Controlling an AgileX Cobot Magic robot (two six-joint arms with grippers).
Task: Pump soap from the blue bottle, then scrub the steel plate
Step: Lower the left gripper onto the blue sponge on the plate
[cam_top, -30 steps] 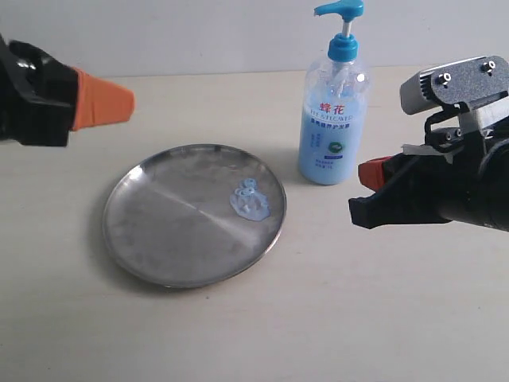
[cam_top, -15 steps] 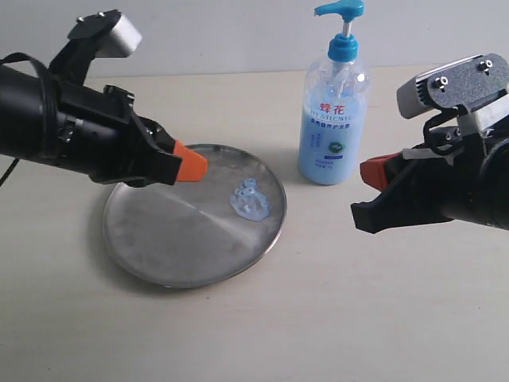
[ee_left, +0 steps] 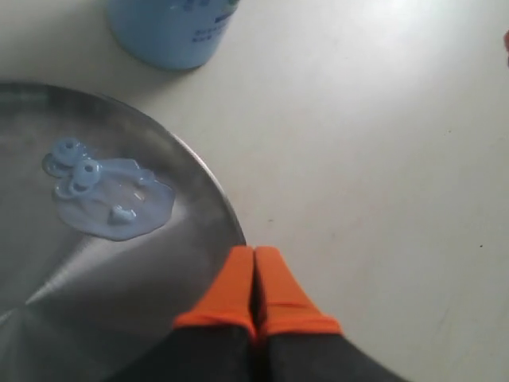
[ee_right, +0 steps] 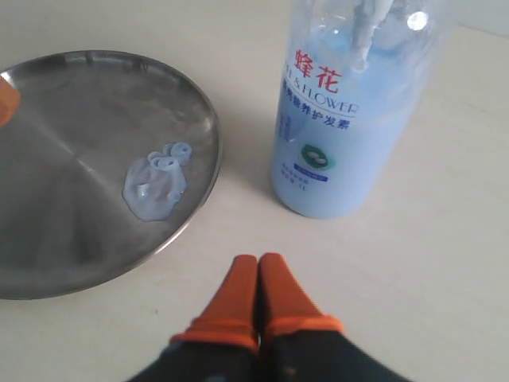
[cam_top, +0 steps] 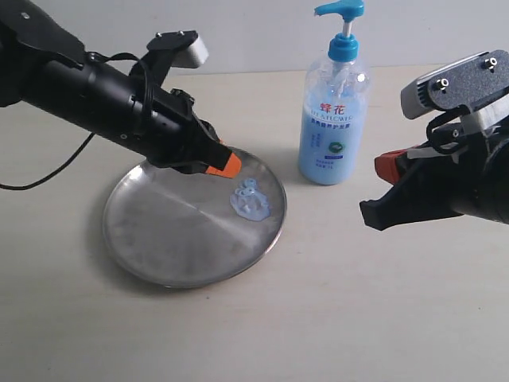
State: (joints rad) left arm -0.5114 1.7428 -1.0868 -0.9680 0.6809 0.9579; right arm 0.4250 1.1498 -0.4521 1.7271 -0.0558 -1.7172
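The round steel plate (cam_top: pixel 159 231) lies on the table, left of the middle. A pale blue soap blob (cam_top: pixel 250 201) sits on its right part, also clear in both wrist views (ee_left: pixel 107 191) (ee_right: pixel 157 179). My left gripper (cam_top: pixel 231 165) is shut and empty, its orange tips hovering over the plate's far right rim, just short of the soap (ee_left: pixel 253 253). The blue bottle (cam_top: pixel 332 119) stands upright behind the plate to the right (ee_right: pixel 350 119). My right gripper (cam_top: pixel 384 167) is shut and empty, to the right of the bottle, its tips (ee_right: pixel 258 261) over bare table.
The left arm's black body and a cable (cam_top: pixel 48 171) stretch across the table's left side. The pale table (cam_top: pixel 318 318) runs on in front of the plate.
My left arm has swung in from the far left, and its shut tips now hang over the plate's rim near the soap. The right gripper has drifted slightly right.
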